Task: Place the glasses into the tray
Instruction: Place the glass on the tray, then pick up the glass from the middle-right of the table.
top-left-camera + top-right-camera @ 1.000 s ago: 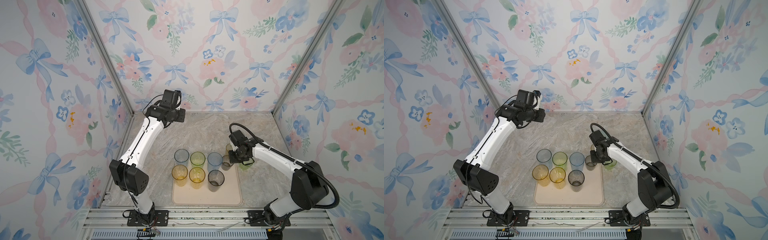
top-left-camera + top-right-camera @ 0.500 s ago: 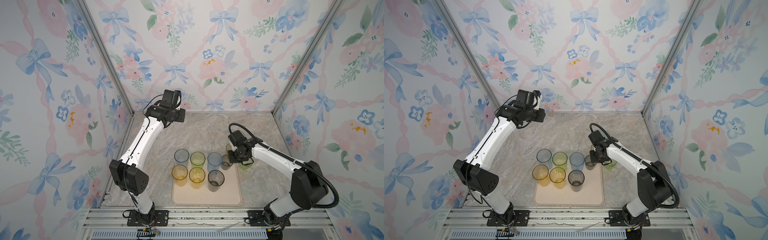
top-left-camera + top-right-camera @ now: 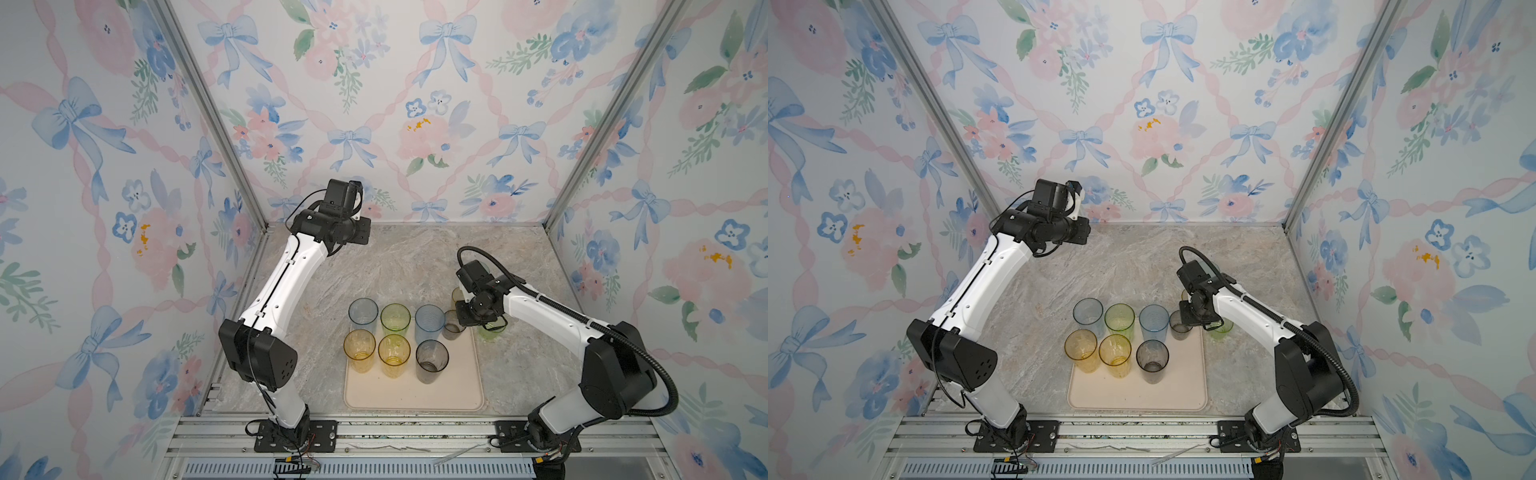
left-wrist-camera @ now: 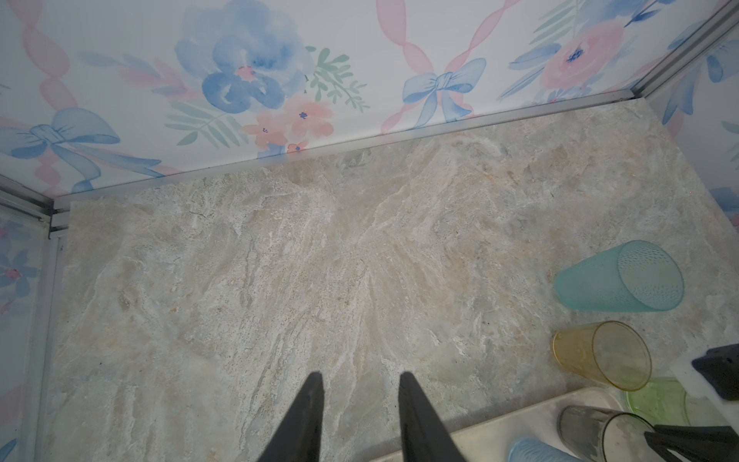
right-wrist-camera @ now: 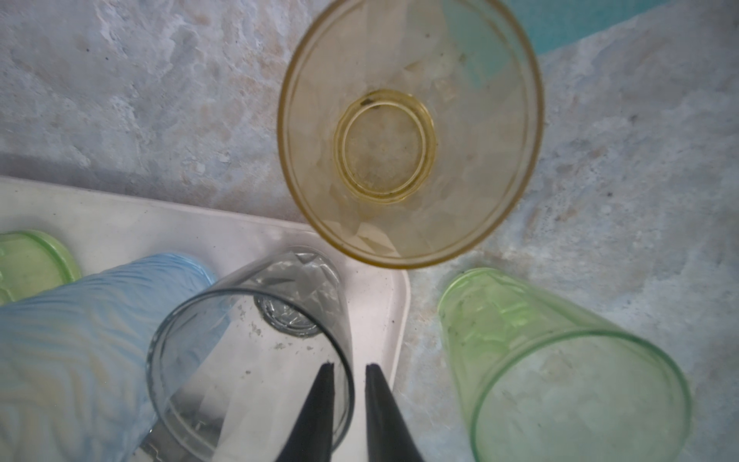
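Short grey glass [image 5: 256,352] in the tray's [image 3: 415,395] far corner
It stands beside six taller glasses [image 3: 395,320]; the right claw [image 5: 350,370] straddles its rim, slightly parted (not pinching), while the left claw [image 4: 360,378] hangs released over the bench [image 4: 280,260], well apart.

No text, label, brand, number or sign can be read in any of the views.
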Controlling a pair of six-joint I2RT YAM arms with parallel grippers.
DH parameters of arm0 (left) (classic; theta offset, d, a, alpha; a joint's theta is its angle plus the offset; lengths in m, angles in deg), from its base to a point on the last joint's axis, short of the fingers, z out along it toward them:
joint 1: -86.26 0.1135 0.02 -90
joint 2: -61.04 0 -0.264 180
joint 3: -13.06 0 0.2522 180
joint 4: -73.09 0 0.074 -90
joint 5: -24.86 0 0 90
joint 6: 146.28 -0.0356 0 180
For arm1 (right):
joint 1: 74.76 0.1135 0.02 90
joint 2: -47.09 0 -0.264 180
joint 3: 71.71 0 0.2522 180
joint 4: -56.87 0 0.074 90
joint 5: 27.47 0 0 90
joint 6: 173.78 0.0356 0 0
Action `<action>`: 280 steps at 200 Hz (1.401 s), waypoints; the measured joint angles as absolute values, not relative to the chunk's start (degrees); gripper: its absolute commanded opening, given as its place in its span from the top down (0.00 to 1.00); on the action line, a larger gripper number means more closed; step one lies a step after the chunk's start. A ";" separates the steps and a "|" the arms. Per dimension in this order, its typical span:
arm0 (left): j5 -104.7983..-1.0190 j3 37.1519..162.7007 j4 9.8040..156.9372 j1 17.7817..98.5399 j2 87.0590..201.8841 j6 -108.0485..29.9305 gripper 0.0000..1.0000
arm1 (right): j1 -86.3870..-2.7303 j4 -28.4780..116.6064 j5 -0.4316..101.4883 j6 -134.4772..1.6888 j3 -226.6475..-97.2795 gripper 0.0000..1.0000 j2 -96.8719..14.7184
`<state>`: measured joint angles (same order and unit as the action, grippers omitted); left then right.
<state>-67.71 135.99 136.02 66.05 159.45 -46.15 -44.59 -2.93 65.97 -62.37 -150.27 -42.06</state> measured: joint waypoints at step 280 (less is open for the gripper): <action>-64.80 126.37 130.99 63.30 159.69 -45.97 0.69 | -64.98 -19.52 62.67 -62.57 -146.86 0.77 -26.36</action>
<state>-64.80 126.37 130.99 63.30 159.69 -45.97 -64.98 -19.52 62.67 -62.57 -146.86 -26.36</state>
